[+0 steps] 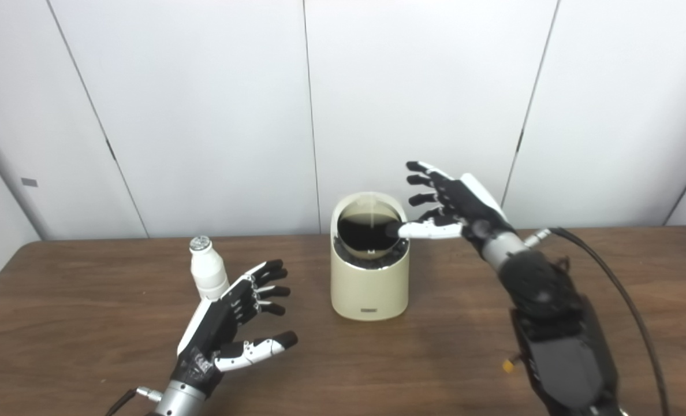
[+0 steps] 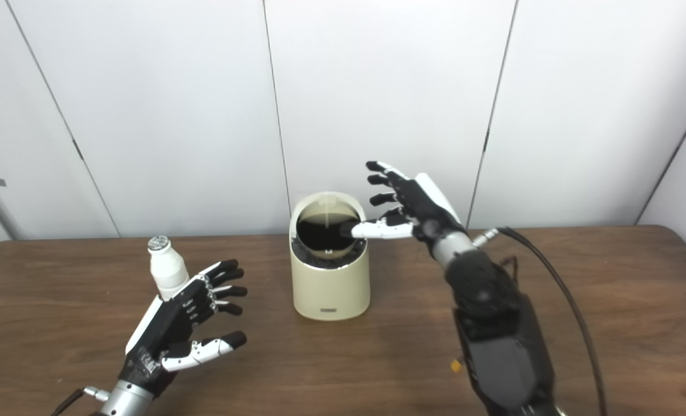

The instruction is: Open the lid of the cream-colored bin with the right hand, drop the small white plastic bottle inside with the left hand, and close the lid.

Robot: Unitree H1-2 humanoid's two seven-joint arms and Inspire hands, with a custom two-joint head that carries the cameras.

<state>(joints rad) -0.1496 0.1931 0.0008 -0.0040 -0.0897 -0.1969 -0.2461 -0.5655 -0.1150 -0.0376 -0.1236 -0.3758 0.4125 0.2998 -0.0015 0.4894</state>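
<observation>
The cream bin [image 1: 369, 277] is standing upright near the middle of the brown tabletop [image 1: 89, 323], close to the white wall panels [image 1: 204, 104] behind it. Its round lid [image 1: 372, 209] is tipped inward, showing a dark opening at the top.

The right robot hand [image 1: 453, 202] is hovering just beside the bin's upper right edge, fingers [image 1: 421, 180] spread apart and holding nothing. Its thumb [image 1: 421, 230] is reaching over the rim, with the dark tip lying against the dark opening; whether it is actually pressing on the lid is hard to tell. The right arm [image 1: 551, 323] is coming up from the lower right, and a black cable [image 1: 626, 300] is curving beside it.

The bottle [image 1: 207, 268] is standing upright on the tabletop to the left of the bin, well apart from it, with its cap on.

The left robot hand [image 1: 233, 315] is sitting low over the tabletop just in front of and to the right of the bottle, palm turned toward the bin, fingers splayed and gripping nothing. Its back edge is overlapping the bottle's lower part in both views, so whether the two are touching cannot be told.
</observation>
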